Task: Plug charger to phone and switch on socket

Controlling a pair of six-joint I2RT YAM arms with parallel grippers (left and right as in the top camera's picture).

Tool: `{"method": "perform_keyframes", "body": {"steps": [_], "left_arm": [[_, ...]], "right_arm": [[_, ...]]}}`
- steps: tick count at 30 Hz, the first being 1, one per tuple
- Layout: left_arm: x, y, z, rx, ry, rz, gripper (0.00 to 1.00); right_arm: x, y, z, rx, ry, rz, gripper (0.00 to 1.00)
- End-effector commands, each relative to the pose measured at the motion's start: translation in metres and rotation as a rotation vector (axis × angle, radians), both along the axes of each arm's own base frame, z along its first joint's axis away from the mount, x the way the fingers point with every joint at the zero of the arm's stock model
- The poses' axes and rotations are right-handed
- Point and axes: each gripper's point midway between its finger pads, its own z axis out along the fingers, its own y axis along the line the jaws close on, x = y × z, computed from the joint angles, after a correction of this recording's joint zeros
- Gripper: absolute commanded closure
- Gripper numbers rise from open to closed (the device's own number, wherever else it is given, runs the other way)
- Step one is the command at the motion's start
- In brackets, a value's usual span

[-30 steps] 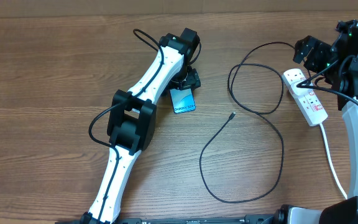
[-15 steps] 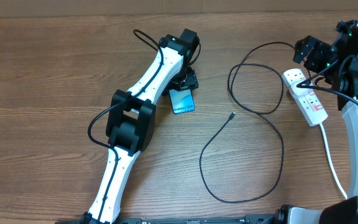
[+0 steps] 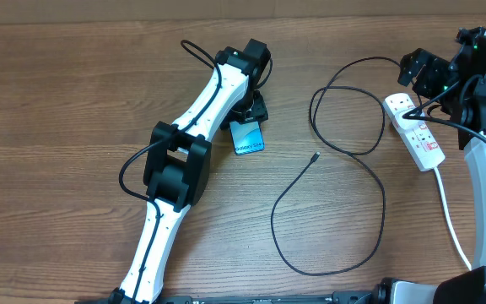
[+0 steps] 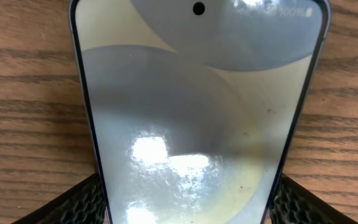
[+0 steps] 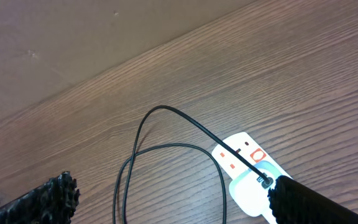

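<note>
**Desk:** What does the left pincer [image 3: 249, 115] have?

**Photographer:** The phone [image 3: 248, 136]. Its ribbed pads [image 4: 87, 202] press against the two long edges near the middle. The phone sits screen up on the wooden table [image 3: 66, 101], left of centre.

**Desk:** And the right pincer [image 5: 173, 196]?

**Photographer:** Its jaws are spread wide, and it hangs above the far end of the power strip [image 3: 417, 132] at the table's right side.

**Desk:** Where is the charging cable [image 3: 384, 203]?

**Photographer:** One end runs into a white block on the power strip. From there the cable loops across the wood between the two arms. Its small connector [image 3: 314, 157] lies on the table to the right of the phone, well apart from it.

**Desk:** Anything else?

**Photographer:** The strip's thick white cord [image 3: 452, 221] trails toward the near right edge.
</note>
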Motion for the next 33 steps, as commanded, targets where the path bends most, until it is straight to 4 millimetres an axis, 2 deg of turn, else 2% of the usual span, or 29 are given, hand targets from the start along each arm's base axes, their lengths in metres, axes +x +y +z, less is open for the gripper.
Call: {"method": "perform_keyframes", "body": {"steps": [1, 7, 16, 26, 33], "left_arm": [[-0.018, 0.027, -0.053, 0.055, 0.132, 0.017, 0.29], [-0.014, 0.035, -0.051, 0.022, 0.143, 0.045, 0.34], [-0.011, 0.039, -0.044, 0.022, 0.144, 0.056, 0.35], [0.007, 0.032, -0.001, -0.004, 0.083, 0.039, 0.34], [0.01, 0.031, 0.023, -0.011, 0.067, 0.032, 0.34]], "right_arm": [[0.003, -0.003, 0.013, -0.007, -0.03, -0.015, 0.0], [0.003, -0.003, 0.013, -0.007, -0.03, -0.015, 0.0], [0.003, -0.003, 0.013, -0.007, -0.03, -0.015, 0.0], [0.003, -0.003, 0.013, -0.007, -0.03, -0.015, 0.0], [0.003, -0.003, 0.013, -0.007, -0.03, -0.015, 0.0]]}}
